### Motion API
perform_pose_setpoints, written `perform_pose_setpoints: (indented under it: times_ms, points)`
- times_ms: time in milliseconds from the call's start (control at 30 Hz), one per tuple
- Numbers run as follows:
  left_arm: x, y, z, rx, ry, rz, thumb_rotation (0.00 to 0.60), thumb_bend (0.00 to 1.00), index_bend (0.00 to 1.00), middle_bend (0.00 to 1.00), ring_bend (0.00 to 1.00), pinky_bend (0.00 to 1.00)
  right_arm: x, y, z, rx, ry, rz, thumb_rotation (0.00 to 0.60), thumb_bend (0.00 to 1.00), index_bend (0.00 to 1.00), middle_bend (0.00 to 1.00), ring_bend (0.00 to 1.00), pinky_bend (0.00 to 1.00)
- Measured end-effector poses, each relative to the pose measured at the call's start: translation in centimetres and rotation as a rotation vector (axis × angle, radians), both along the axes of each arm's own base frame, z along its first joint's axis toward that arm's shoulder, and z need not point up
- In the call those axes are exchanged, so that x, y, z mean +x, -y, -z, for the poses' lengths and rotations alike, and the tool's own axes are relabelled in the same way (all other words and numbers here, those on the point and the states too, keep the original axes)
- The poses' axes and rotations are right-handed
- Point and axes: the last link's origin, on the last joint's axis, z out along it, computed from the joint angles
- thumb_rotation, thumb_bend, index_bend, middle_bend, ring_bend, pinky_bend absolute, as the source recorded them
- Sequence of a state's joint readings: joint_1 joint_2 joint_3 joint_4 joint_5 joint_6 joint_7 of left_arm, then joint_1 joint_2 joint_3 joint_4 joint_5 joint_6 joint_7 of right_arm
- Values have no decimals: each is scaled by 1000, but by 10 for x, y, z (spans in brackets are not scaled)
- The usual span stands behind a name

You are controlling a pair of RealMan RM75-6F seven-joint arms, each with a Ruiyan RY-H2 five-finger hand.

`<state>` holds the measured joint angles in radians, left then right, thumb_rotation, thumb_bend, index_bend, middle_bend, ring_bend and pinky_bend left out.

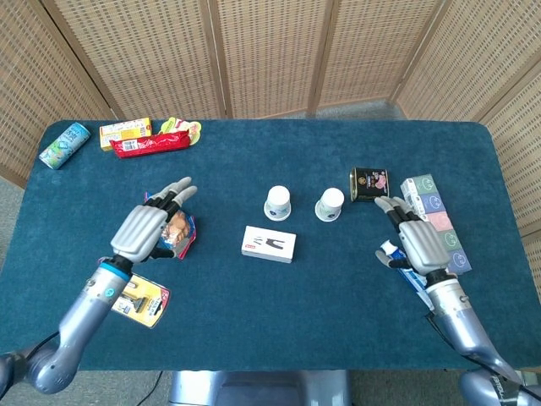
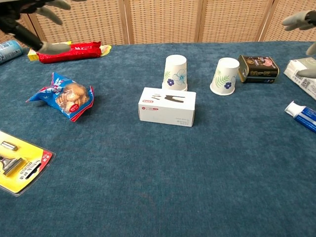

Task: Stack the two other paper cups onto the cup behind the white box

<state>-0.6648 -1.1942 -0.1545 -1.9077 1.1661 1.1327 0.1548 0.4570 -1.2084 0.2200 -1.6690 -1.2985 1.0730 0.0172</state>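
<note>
Head view, left hand (image 1: 150,227) open, two cups (image 1: 277,203)

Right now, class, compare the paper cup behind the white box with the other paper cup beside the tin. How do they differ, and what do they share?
The cup behind the white box carries blue flowers; the cup beside the tin carries green leaves with one blue flower. The first stands straight directly behind the white box; the second also stands straight, left of the dark tin. Both are white paper cups, upside down on the blue cloth, untouched.
</note>
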Motion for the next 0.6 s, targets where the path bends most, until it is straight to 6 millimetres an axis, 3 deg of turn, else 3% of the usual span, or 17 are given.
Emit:
perform_pose_setpoints:
  times_ms: [267, 600]
  points:
    - [-18, 17, -18, 16, 26, -37, 600, 395, 19, 0, 0, 178, 12, 23, 20, 29, 26, -21, 600, 309, 0, 14, 0, 295]
    - [-26, 26, -30, 42, 52, -39, 600, 396, 18, 0, 0, 178, 39, 58, 47, 73, 33, -71, 600, 314, 0, 12, 0, 294]
